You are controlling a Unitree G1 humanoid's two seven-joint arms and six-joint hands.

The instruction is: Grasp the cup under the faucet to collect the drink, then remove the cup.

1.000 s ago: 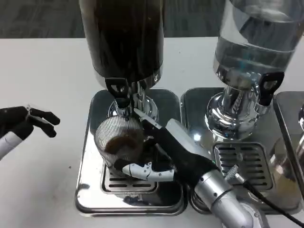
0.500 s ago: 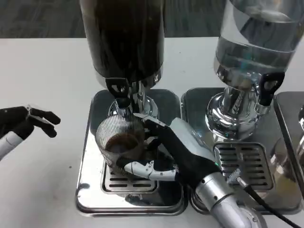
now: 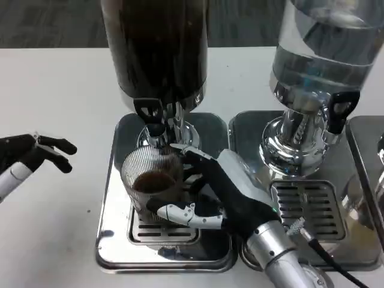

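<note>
Barely shifted, right hand [image 3: 210, 195] wraps the cup [image 3: 153, 177] under the faucet [image 3: 151, 120], drink already in it; left hand [image 3: 33, 153] waits, empty; next, lift away.

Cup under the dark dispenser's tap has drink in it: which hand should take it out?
Right. The right hand already grips the cup on the drip tray; the left hand is off to the side, holding nothing.

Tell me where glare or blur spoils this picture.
Head view: bright glare on the steel drip tray and the clear dispenser; the dark dispenser is nearly featureless; the ribbed cup in the right hand stays fairly sharp.
</note>
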